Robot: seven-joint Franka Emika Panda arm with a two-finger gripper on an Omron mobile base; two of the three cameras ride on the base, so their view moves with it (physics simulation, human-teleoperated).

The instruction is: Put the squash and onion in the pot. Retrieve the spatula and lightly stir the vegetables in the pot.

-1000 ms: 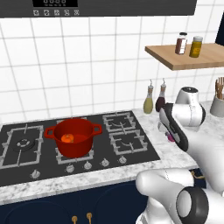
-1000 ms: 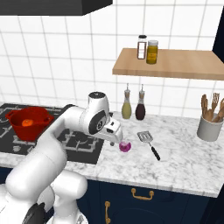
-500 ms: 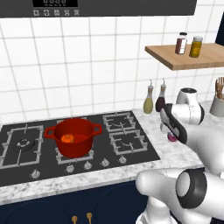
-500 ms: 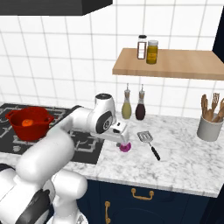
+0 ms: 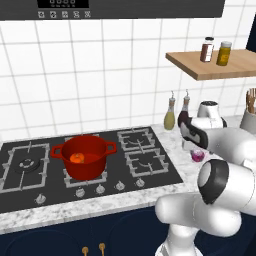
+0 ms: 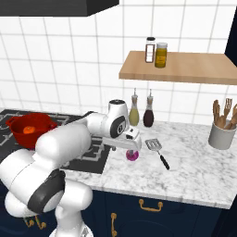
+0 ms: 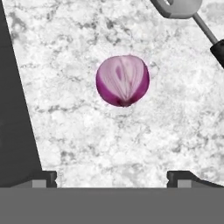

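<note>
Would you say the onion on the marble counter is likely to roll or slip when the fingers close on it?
The onion looks round and glossy, so it may roll if nudged off-centre. It probably feels firm and light. The smooth counter gives little to stop it.

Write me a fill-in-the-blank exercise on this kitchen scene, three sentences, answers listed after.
1. The squash already lies inside the red ____.
2. The onion rests on the marble ____, apart from the pincer, whose jaws stand open above it.
3. The spatula lies on the counter just to the ____ of the onion, seen from the right base view.

Missing words: pot; counter; right
</note>
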